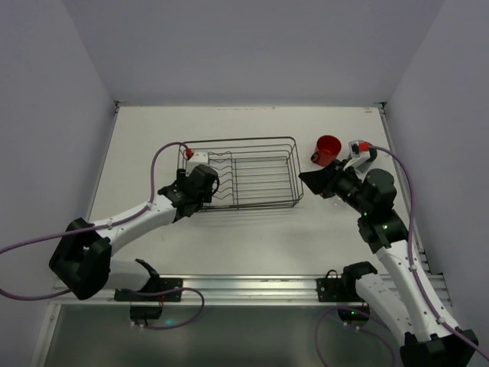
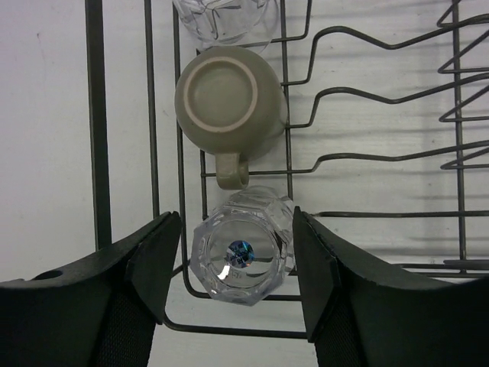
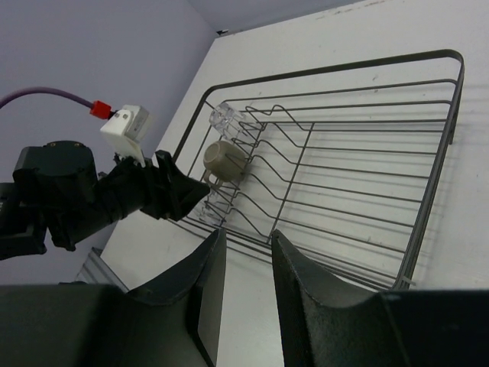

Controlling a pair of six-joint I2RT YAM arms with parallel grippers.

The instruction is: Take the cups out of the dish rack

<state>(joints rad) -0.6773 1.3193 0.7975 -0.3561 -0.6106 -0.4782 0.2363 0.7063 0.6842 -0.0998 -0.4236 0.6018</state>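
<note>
The white counter [image 1: 252, 237] carries the black wire dish rack [image 1: 252, 140], its long side running left to right. The left claw [image 2: 235, 222] hangs over the rack's left end, hiding the cups there from overhead. Its jaws stand apart around a clear glass [image 2: 243, 256], with a sliver of gap on one side. The right claw [image 3: 247, 241] is narrowly parted and holds nothing. The red mug [image 1: 327, 149] stands just outside the rack's right end. An olive cup [image 2: 229, 99] sits base up in the rack, handle toward the glass. Another glass [image 2: 221, 19] is cut off. A blue speck inside the nearer glass is unreadable.
</note>
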